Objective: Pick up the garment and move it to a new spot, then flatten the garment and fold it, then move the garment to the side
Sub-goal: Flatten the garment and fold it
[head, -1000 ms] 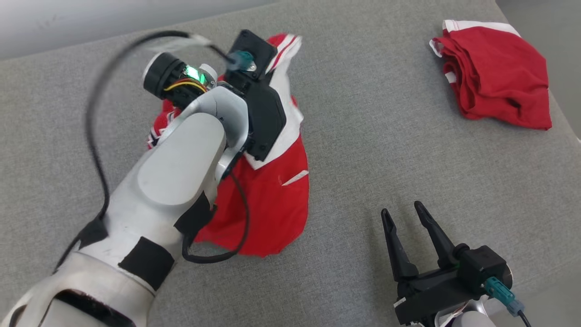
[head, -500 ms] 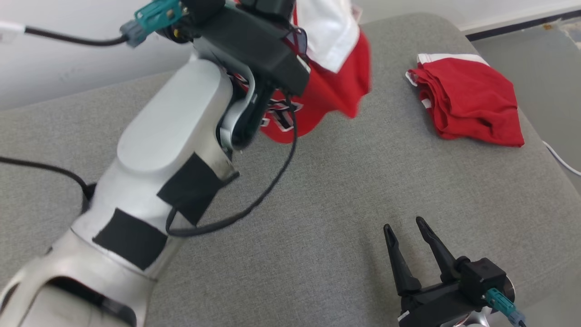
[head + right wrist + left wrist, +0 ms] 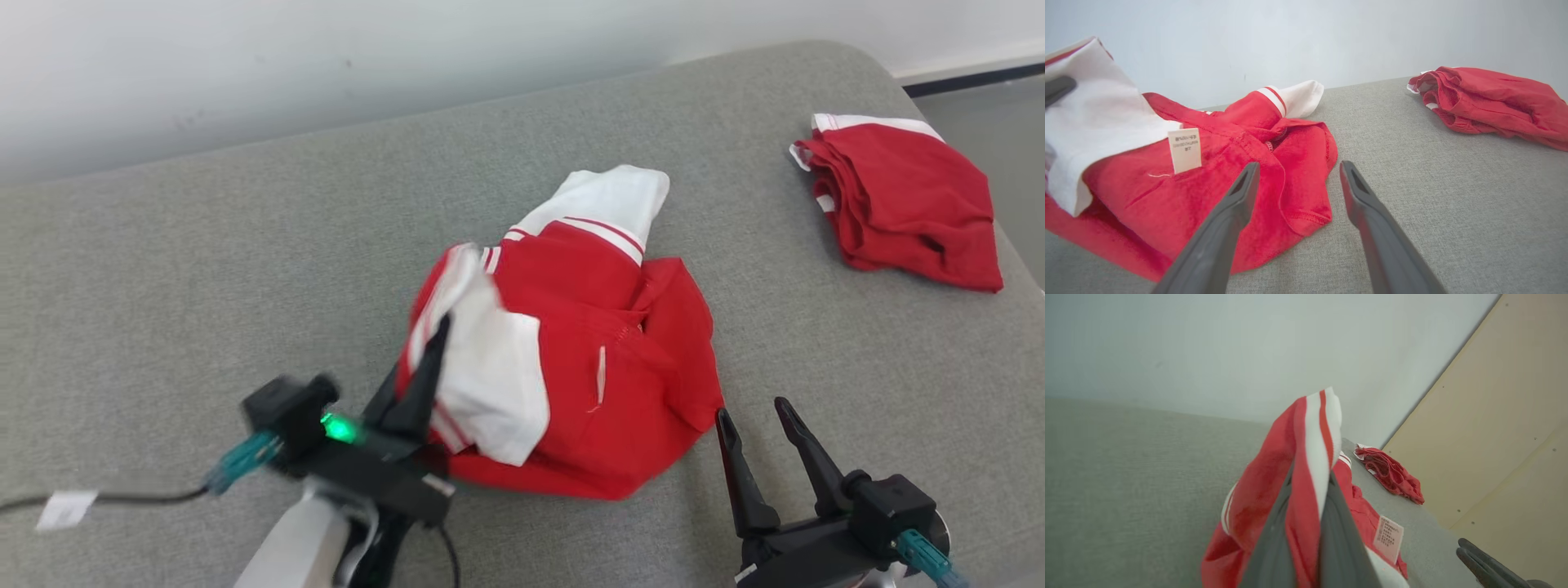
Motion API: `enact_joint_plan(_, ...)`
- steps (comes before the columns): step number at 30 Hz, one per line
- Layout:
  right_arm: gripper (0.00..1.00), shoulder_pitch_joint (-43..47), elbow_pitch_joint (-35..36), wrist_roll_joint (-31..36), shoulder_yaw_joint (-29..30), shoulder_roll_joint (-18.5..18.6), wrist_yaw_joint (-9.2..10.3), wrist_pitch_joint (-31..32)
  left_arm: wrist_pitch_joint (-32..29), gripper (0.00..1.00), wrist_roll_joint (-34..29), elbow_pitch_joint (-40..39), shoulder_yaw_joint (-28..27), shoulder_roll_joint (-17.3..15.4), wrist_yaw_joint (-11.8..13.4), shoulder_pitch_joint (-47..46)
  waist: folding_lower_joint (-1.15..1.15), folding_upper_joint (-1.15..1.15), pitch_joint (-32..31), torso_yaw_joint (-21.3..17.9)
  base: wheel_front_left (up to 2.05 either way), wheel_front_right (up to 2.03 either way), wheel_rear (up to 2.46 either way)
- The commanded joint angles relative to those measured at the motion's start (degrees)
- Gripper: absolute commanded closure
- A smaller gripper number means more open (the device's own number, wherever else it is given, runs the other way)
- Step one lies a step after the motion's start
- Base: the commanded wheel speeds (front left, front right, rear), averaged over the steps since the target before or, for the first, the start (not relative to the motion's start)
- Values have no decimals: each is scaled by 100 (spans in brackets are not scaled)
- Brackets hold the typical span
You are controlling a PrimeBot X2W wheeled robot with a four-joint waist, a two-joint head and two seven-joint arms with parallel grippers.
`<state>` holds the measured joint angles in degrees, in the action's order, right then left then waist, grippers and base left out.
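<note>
Your left pincer (image 3: 441,331) clamps the garment (image 3: 604,367) by its striped edge, right pincer (image 3: 751,407) wide and empty beside it; the moving step seems nearly done, so next spread it flat.

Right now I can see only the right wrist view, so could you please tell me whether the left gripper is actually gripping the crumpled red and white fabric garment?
Observer: Yes. In the left wrist view the left gripper is shut on the crumpled red and white fabric garment, with a striped edge pinched between its dark fingers.
Operator: Thank you. Seen from above, where does my right gripper stand relative to that garment?
Observer: In the head view the right gripper is open, with its fingertips just beside the garment's near right corner. I cannot tell whether they touch it.
</note>
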<state>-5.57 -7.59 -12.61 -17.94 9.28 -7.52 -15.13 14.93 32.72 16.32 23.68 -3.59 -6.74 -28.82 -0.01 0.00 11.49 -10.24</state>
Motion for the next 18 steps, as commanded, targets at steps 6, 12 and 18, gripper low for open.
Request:
enact_joint_plan(6,0,183,1,25,28,55,7,-4,19,0,-370,-353,-861,-15,-69,1055,1,0,-236,183,0,0,0)
enact_joint_plan(12,0,313,-7,-18,18,66,7,-4,20,0,-815,-715,-1628,-6,-72,1855,1,0,-516,270,0,0,0)
enact_joint_plan(18,0,456,-32,-47,-2,69,7,-4,19,0,-754,-572,-1812,-177,-72,2079,1,0,-767,316,0,0,0)
